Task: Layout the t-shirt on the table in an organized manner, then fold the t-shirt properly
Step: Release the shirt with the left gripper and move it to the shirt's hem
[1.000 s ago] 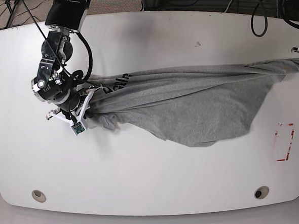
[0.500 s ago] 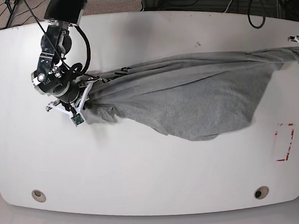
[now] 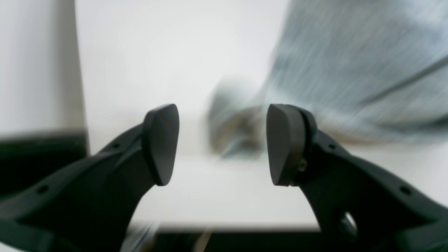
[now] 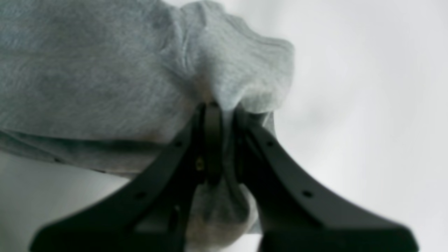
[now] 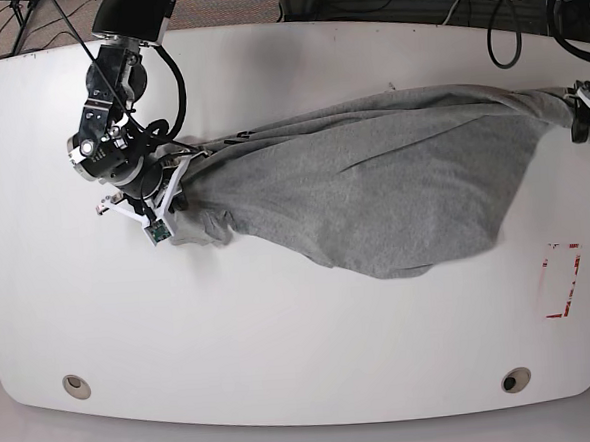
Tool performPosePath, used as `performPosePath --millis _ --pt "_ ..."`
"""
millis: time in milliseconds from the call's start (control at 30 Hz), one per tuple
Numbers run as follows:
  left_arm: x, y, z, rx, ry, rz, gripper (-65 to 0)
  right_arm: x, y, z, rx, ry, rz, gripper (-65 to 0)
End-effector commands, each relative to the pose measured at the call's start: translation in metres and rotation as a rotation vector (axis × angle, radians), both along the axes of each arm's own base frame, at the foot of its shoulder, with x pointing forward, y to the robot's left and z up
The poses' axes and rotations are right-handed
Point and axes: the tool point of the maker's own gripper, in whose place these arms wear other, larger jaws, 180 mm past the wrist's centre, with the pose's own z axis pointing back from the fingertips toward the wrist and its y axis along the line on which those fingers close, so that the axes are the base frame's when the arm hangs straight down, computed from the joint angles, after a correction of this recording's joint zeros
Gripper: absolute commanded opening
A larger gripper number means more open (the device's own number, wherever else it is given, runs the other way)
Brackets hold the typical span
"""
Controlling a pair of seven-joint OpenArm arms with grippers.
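A: L wrist view first. Left tool has its jaws wide apart, nothing between the pads, so released. Blurry grey t-shirt sits beyond it, upper right, apart from the tips. White counter underneath.

B: R wrist?

A: Right tool is clenched on a bunched fold of the t-shirt; cloth puffs out above the tips and more hangs between the fingers. Pale counter behind.

B: Base view?

A: T-shirt is stretched in a long wrinkled band across the counter, not flat. One end is pinched at the right tool, view-left. The other end reaches the view-right edge near the left tool. That tool is barely in shot there.

B: Risks?

A: My guess: w/ only one end held, the free end could slump or slip over the counter edge. If the R arm pulls, the cloth drags and bunches more. Regrasping on a thick fold could catch several layers and spoil the layout. Lettering side isn't readable, so can't tell which face is up.

B: Counts?

A: 1 t-shirt, 1 counter, 2 tools, 2 grey grommet holes, 1 red rectangle mark.
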Motion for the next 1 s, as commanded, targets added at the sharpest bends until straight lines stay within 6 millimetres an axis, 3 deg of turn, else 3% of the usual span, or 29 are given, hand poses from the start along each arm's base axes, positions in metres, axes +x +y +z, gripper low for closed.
performPosePath --millis 0,167,300,433,700,967 --pt "0.016 0.000 0.023 0.003 -0.067 -0.021 -27.6 0.012 -0.001 0.016 0.002 -0.062 0.002 -64.2" --pt "0.045 -0.003 0.046 -0.011 -0.157 -0.017 -27.6 0.013 0.000 0.017 0.009 -0.066 0.003 -64.2" --pt "0.078 -0.021 0.041 -0.054 -0.177 -0.046 -27.6 0.013 0.000 0.018 0.010 -0.068 0.003 -64.2" --pt "0.110 -0.027 0.035 -0.069 -0.156 -0.057 -27.6 0.013 0.000 0.018 0.011 -0.069 0.003 -64.2" --pt "0.168 -0.053 -0.010 -0.190 -0.115 -0.076 -27.6 0.016 0.002 0.020 0.023 -0.092 0.006 -64.2" --pt "0.192 -0.073 -0.055 -0.283 -0.048 -0.095 -27.6 0.016 0.001 0.020 0.024 -0.095 0.003 -64.2"
